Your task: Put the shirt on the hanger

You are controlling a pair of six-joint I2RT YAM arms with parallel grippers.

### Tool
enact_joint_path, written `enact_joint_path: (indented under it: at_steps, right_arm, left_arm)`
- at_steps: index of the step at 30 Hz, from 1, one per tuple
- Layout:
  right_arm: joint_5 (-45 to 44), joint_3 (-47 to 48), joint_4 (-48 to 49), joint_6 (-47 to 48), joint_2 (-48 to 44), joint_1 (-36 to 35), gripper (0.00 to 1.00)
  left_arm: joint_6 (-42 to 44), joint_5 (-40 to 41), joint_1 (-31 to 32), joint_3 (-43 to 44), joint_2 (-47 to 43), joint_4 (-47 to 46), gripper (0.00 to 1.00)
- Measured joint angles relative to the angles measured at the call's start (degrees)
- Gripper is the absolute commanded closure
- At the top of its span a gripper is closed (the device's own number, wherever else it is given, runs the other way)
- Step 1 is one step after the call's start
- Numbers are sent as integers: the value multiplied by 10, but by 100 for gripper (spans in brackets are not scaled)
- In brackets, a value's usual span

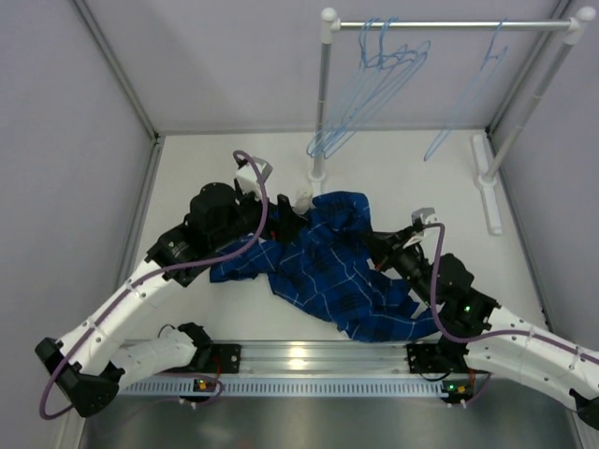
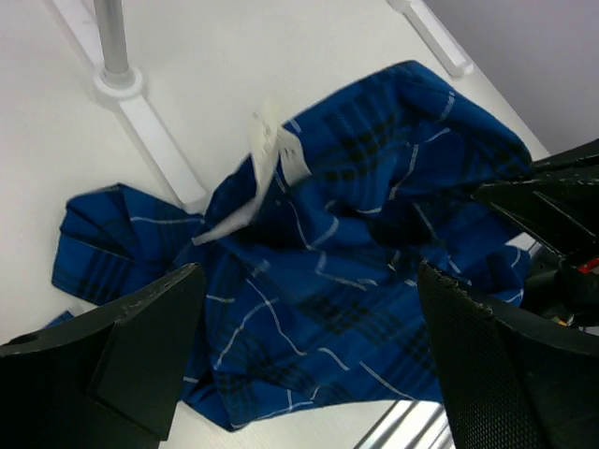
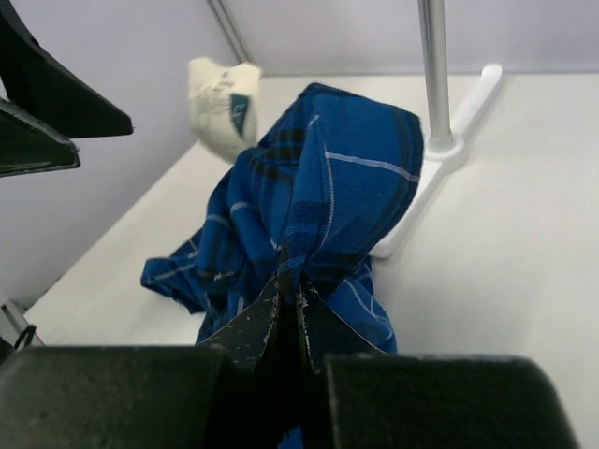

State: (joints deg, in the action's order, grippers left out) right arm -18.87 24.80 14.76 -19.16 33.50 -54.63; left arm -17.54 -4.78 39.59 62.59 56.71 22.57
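Rail [image 1: 309, 355]: the metal strip at your near edge carries both arm bases.
Right claw [image 3: 290, 285]: pressed together, pinching a fold of the shirt [image 1: 328, 271], which rises from it in a peak.
Left claw [image 2: 309, 276]: spread wide above the shirt's left part; you cannot tell whether it touches the cloth.
Shirt: a crumpled heap on the table between your two arms. Its long axis runs from far-left to near-right.
Label [image 2: 276, 150]: the white tag sticks up at the heap's far edge, near the rack's foot.
Table [image 1: 421, 168]: white and smooth.
Rack [image 1: 323, 94]: white posts and a top rail stand at the far side.
Hangers [image 1: 370, 94]: you have a bunch of pale-blue wire ones on the rail's left part and one more [image 1: 465, 103] towards the right.
Room: plain pale-grey walls on three sides.
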Motion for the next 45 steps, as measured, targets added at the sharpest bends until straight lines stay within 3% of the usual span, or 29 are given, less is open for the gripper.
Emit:
enact_joint_path:
  at_steps: [3, 12, 19, 28, 29, 30, 31, 32, 33, 41, 45]
  right_arm:
    - [5, -21, -8, -4, 0, 0, 100]
    - [23, -23, 2, 11, -8, 0, 100]
    - [47, -23, 5, 11, 3, 0, 100]
    - [70, -27, 25, 9, 13, 0, 100]
    - [71, -28, 26, 9, 11, 0, 100]
    - [71, -30, 27, 9, 8, 0, 100]
    - [71, -31, 28, 9, 4, 0, 100]
    - [70, -35, 29, 9, 0, 0, 100]
    - [71, -38, 30, 9, -2, 0, 100]
    - [45, -56, 31, 9, 9, 0, 100]
    - [-7, -38, 3, -5, 48, 0, 89]
  left_arm:
    - [-14, -6, 3, -31, -14, 12, 2]
    - [-133, 100, 2, -96, 2, 37, 2]
    - [-197, 104, 2, -101, 38, 4, 3]
    - [-216, 110, 2, -89, 156, -64, 20]
    - [-218, 101, 1, -89, 175, -69, 24]
    - [-220, 93, 2, -89, 190, -73, 49]
    - [-226, 82, 2, -89, 206, -79, 65]
    - [-228, 66, 2, -90, 219, -85, 92]
    - [-229, 56, 2, -92, 223, -92, 100]
    - [-166, 55, -7, -78, 175, -108, 100]
    - [-81, 91, -12, -36, 110, -104, 100]
